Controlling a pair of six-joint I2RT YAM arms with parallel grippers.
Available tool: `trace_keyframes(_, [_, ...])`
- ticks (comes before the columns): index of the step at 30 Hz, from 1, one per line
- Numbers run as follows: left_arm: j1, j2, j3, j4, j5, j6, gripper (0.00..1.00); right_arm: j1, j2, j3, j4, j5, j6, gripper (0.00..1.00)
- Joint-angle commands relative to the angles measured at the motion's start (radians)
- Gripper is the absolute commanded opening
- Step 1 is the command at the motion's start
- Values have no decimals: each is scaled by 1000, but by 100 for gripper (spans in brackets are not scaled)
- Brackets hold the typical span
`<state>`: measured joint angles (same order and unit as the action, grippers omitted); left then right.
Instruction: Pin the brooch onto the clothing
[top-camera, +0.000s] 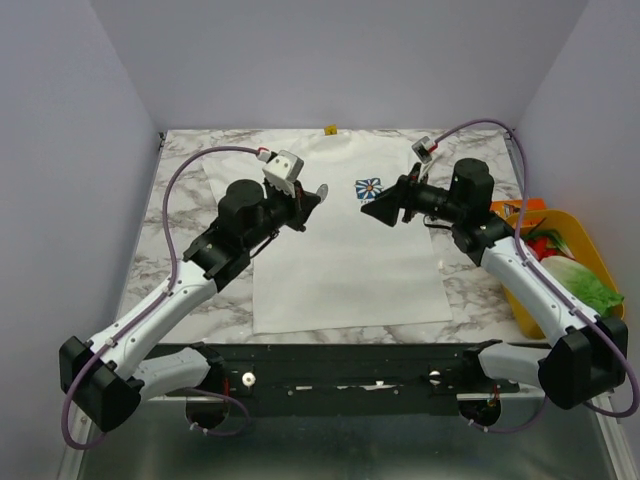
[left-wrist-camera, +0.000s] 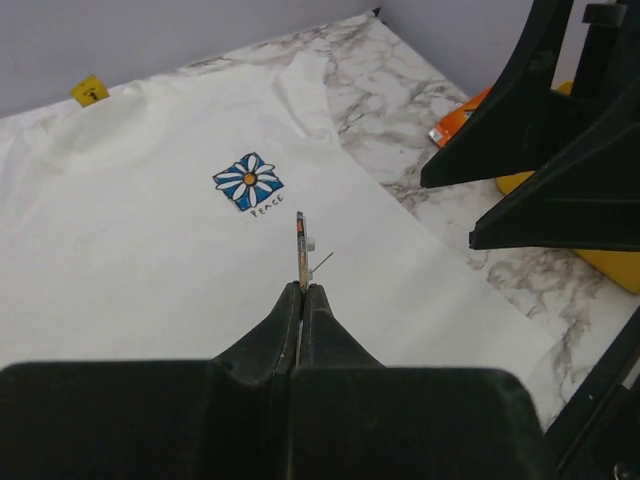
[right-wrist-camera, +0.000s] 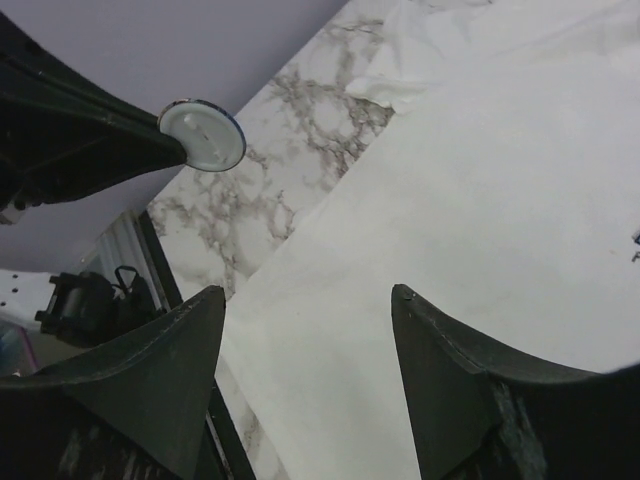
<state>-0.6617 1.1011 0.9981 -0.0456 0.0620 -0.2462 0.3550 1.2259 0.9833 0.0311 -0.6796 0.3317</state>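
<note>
Marble table (top-camera: 190, 165) below, T-shirt (top-camera: 340, 270) lying flat. My left gripper (left-wrist-camera: 302, 292) pinches the brooch (left-wrist-camera: 301, 245) edge-on above the shirt, and my right gripper (right-wrist-camera: 305, 292) gapes empty. It's a thin hold, so the brooch could twist or drop.

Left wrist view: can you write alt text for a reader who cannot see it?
The left hand, shut, pinches the brooch edge-on at its tips, its thin pin sticking out, over the white T-shirt and nearer the camera than the flower print. The right hand, open, stands at the right over the marble table.
</note>
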Motion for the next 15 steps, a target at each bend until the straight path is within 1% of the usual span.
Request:
trace_keyframes(1, [25,-30,-23,30,196,-61,0,-1,-6,-40,150,-172,-5,75])
trace_keyframes(5, [27,-8,-7,4,171,-50,0,-1,7,-41,153,-182,0,75])
trace_keyframes(9, [25,51,42,-63,41,-31,0,-1,9,-48,141,-161,-5,75])
trace_keyframes(10, [25,63,50,-71,-28,-25,0,-1,9,-49,130,-150,-6,75])
trace_keyframes(15, [25,140,88,-106,-210,-4,0,-1,9,-9,49,-58,-14,76])
